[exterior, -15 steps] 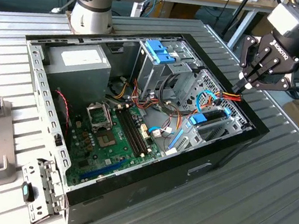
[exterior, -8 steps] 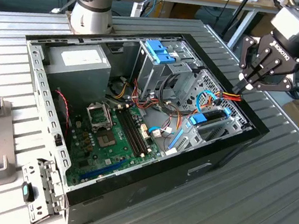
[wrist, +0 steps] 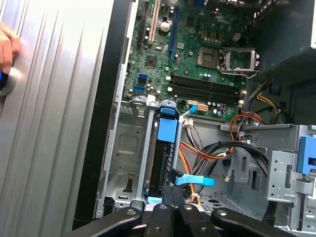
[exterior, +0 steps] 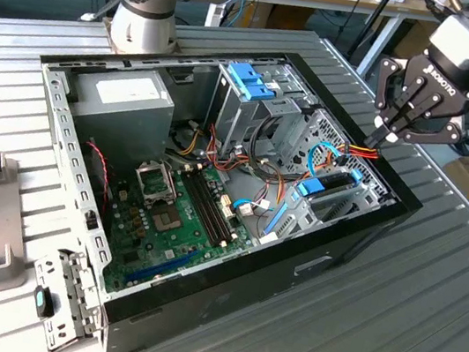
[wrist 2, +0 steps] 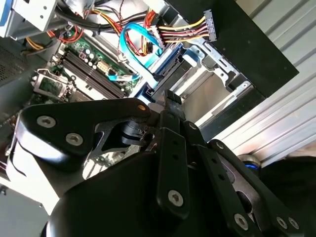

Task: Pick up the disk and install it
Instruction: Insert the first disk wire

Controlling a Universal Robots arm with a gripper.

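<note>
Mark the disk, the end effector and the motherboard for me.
disk (wrist: 167, 132), first wrist view, on its blue frame.
end effector (exterior: 387, 136), exterior view, between its fingertips.
motherboard (exterior: 154, 235), exterior view, on its green surface.

All 3 views look down into the open computer case (exterior: 227, 304).

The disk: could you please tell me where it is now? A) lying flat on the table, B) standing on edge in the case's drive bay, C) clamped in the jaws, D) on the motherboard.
B: the disk stands on edge in the drive bay, with the gripper above it and apart.
</note>
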